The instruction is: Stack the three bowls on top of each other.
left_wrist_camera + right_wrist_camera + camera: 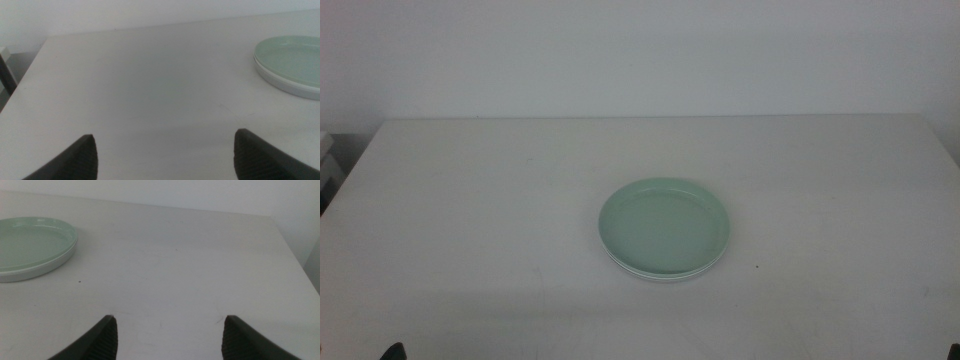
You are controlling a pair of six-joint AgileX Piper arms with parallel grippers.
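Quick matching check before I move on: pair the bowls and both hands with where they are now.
1. mint green bowl
2. white bowl
3. left hand
4. right hand

A. open, out of the middle view
B. top of the stack
C. open, tip at the middle view's bottom edge
D. second in the stack, only its rim showing

Pairs: 1-B, 2-D, 3-C, 4-A

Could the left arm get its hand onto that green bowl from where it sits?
Probably yes. The left hand waits open over bare table, and nothing stands between it and the mint green bowl, which lies on top of the stack. The right hand also waits open, apart from it.
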